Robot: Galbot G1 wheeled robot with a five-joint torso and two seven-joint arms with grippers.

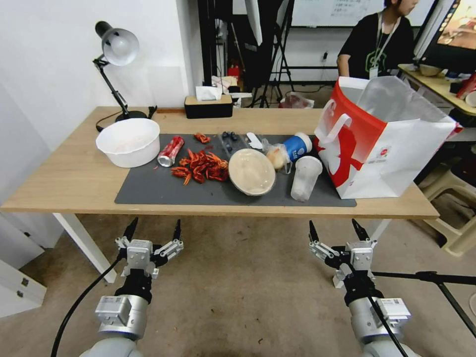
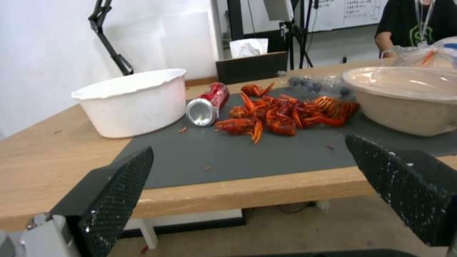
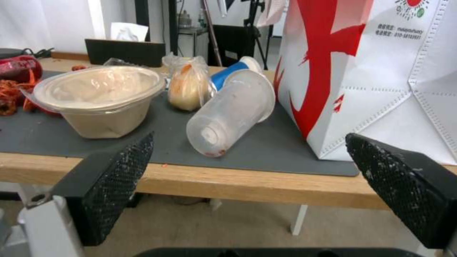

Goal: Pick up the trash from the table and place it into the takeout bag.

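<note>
Trash lies on the table's (image 1: pixel 74 188) dark grey mat (image 1: pixel 163 191): a red soda can (image 1: pixel 171 150) on its side, red meal leftovers (image 1: pixel 201 167), a round beige bowl (image 1: pixel 251 172), a small clear food bag (image 1: pixel 276 156), a blue paper cup (image 1: pixel 297 146) and a clear plastic cup (image 1: pixel 305 178), both tipped over. The red and white takeout bag (image 1: pixel 382 144) stands open at the right end. My left gripper (image 1: pixel 154 233) and right gripper (image 1: pixel 338 228) hang open below the table's front edge, holding nothing. The can (image 2: pixel 208 104), leftovers (image 2: pixel 281 114), bowl (image 3: pixel 100 100) and clear cup (image 3: pixel 232 112) appear from the wrists.
A white tub (image 1: pixel 128 141) sits at the mat's left end, a desk lamp (image 1: pixel 116 49) behind it. A black tissue box (image 1: pixel 208 105) stands at the table's back edge. A black tripod leg (image 1: pixel 431 277) crosses the floor by my right arm.
</note>
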